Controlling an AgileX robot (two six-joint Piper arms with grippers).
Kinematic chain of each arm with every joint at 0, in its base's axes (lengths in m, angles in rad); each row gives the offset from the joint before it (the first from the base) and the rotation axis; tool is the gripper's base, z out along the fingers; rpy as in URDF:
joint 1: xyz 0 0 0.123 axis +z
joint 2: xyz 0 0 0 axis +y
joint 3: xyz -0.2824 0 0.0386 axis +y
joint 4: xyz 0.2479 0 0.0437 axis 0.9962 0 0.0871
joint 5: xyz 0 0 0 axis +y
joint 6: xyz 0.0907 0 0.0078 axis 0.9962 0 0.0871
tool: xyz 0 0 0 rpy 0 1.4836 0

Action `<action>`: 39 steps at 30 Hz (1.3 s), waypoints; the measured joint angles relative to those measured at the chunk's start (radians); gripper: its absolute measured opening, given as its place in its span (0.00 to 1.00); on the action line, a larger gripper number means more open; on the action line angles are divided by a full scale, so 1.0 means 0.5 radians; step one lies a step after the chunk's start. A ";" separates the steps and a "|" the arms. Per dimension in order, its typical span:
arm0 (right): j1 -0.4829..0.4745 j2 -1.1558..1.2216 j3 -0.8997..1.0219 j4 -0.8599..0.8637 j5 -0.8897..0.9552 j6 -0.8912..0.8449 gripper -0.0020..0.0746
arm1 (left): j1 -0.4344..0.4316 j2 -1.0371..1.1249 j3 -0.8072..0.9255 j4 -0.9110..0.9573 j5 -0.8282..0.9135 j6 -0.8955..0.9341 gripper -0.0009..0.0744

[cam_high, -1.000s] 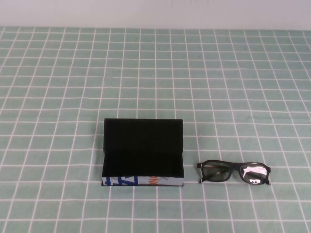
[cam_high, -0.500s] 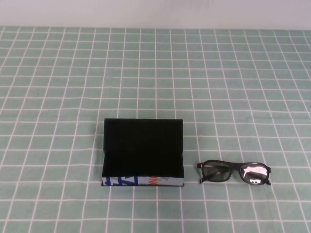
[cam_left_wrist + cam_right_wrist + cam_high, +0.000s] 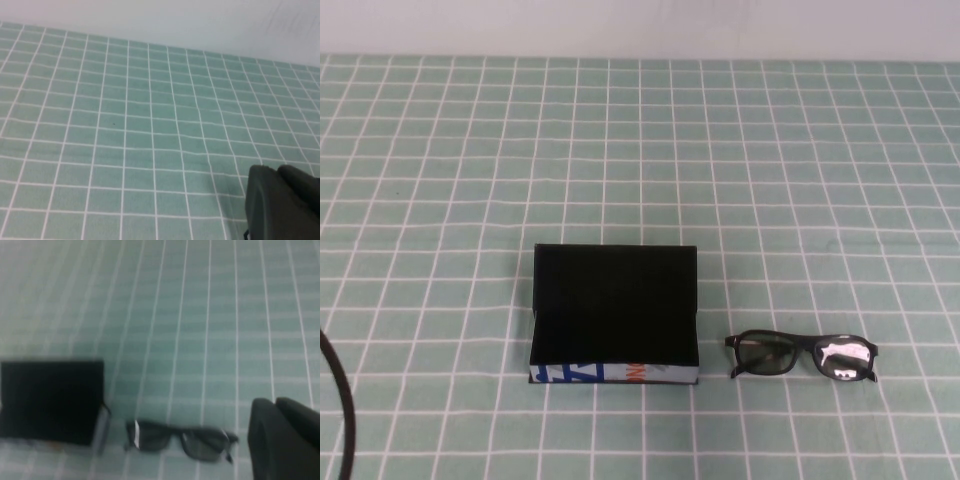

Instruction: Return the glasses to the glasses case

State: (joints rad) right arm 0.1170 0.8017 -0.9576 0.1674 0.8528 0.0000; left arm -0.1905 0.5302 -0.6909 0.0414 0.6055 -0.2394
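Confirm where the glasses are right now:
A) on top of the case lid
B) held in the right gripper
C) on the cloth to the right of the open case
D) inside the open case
C: the glasses lie flat on the checked cloth, apart from the open glasses case and on its right. Neither gripper shows in the high view; parts of the left gripper and right gripper show only in their wrist views.

Blue and orange print marks the white near edge of the glasses case (image 3: pixel 614 373), none of it readable
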 joint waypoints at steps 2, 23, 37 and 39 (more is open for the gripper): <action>0.020 0.186 -0.101 -0.018 0.150 -0.112 0.01 | 0.000 0.005 0.000 -0.008 0.018 0.000 0.01; 0.214 1.438 -0.592 0.372 0.654 -1.699 0.03 | -0.137 0.318 0.000 -0.416 0.330 0.709 0.01; 0.595 1.663 -0.631 -0.145 0.430 -1.862 0.40 | -0.236 0.516 -0.274 -0.491 0.422 0.912 0.01; 0.595 1.693 -0.631 -0.145 0.391 -1.929 0.42 | -0.236 0.534 -0.293 -0.548 0.457 0.975 0.01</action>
State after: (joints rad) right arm 0.4143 1.6481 -1.2730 0.0948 1.0482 -0.9646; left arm -0.3085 0.7971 -0.8375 -0.2324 0.8339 0.2481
